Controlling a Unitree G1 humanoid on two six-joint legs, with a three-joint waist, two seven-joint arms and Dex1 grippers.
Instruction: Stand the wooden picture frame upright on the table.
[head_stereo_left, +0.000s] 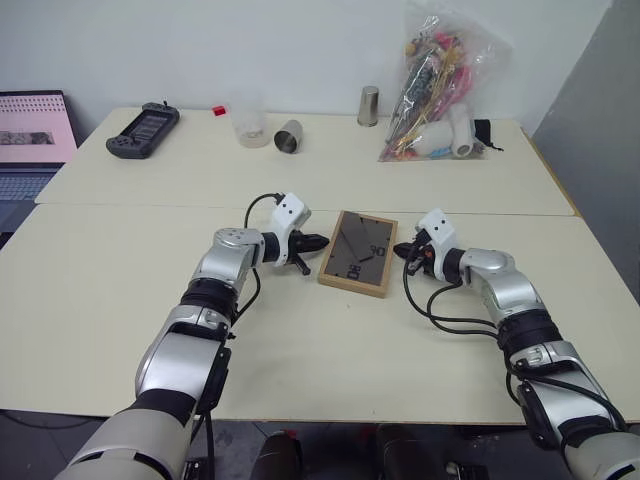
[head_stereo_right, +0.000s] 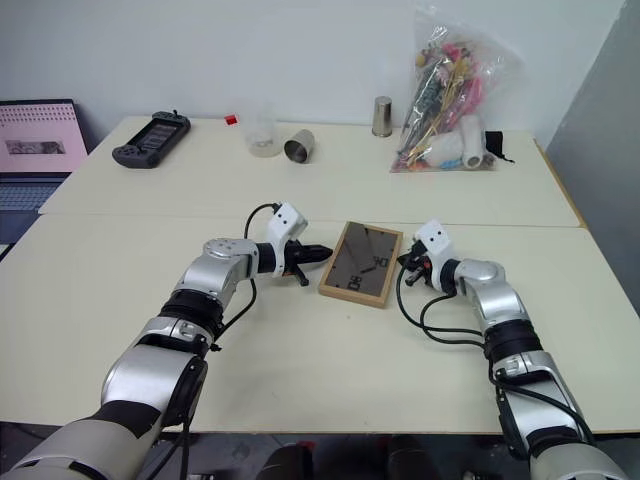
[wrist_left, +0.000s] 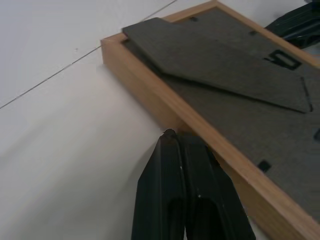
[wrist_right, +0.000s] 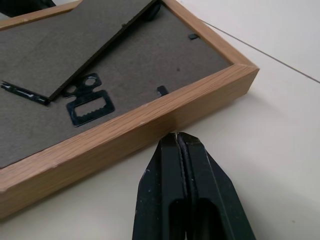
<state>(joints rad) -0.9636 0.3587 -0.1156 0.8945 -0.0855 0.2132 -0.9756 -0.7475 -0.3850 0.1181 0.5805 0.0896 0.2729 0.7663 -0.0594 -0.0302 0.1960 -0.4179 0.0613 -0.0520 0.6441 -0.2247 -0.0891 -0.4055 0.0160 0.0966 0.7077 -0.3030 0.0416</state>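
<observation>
Frame check: wooden picture frame (head_stereo_left: 358, 253) lies flat, back panel up, mid-counter (head_stereo_left: 120, 300); left gripper (head_stereo_left: 312, 242) and right gripper (head_stereo_left: 404, 250) flank its long edges, jaws fully closed, holding nothing; risk: squeezing with closed tips skids frame instead of lifting.

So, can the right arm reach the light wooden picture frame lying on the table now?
Probably yes. The right gripper, jaws shut, sits right at the edge of the light wooden picture frame, which lies back side up on the cream table, with nothing between them.
</observation>
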